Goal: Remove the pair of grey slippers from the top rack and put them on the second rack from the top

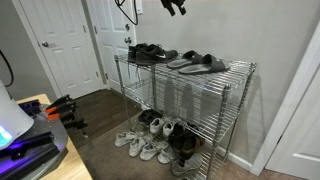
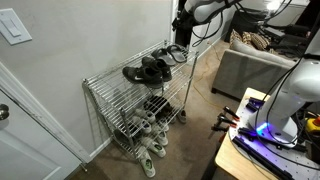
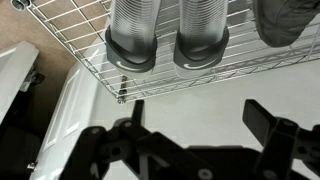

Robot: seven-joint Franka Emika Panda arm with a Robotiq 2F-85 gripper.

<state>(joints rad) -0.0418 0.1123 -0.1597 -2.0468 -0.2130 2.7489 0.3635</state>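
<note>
The pair of grey slippers [image 1: 198,63] lies side by side on the top rack [image 1: 238,68] of the chrome wire shelf, towards one end. In the wrist view both slippers [image 3: 168,38] show their ribbed light footbeds and dark straps on the wire grid [image 3: 75,40]. My gripper [image 3: 200,118] is open and empty. It hangs in the air well above the slippers, at the top of an exterior view [image 1: 175,7]. The second rack from the top [image 1: 185,100] is one level below and looks bare.
Black lace-up shoes [image 1: 150,52] sit on the top rack beside the slippers and also show in the wrist view [image 3: 290,20]. White sneakers [image 1: 140,145] and other shoes crowd the bottom tier and floor. A white door [image 1: 65,45] and a wall are close by. A grey sofa [image 2: 255,65] stands nearby.
</note>
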